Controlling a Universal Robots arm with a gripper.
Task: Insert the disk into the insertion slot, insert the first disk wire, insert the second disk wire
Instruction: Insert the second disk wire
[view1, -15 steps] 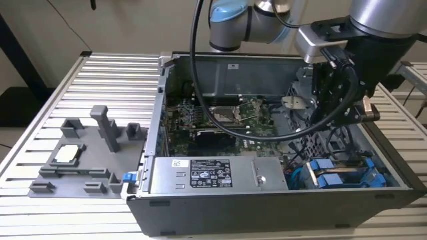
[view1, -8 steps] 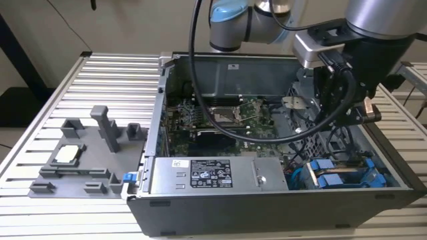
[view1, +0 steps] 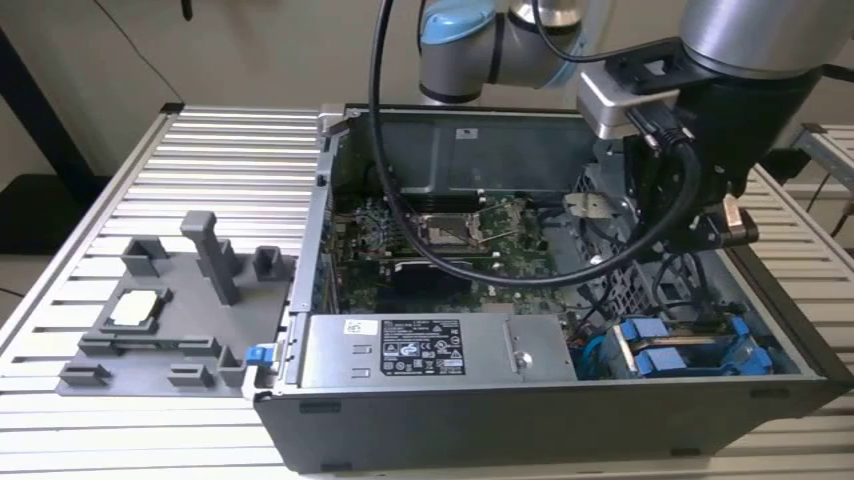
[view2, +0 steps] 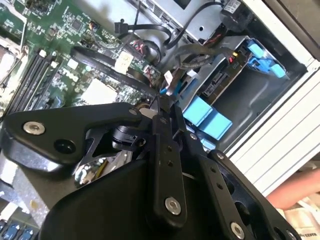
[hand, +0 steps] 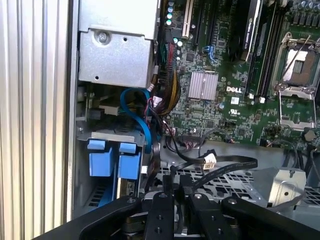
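Slatted table (view1: 200, 160); tool (view2: 164, 102), both wrist views

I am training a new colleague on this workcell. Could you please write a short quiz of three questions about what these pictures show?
1. True or false: the grey fixture tray lies inside the computer case.
2. Where is the gripper? A) above the tray B) inside the case, near black cables C) outside the case
3. Fill in: the plastic fittings on the insertion slot are ___ in colour.
Key: 1 false, it lies beside the case; 2 B; 3 blue.
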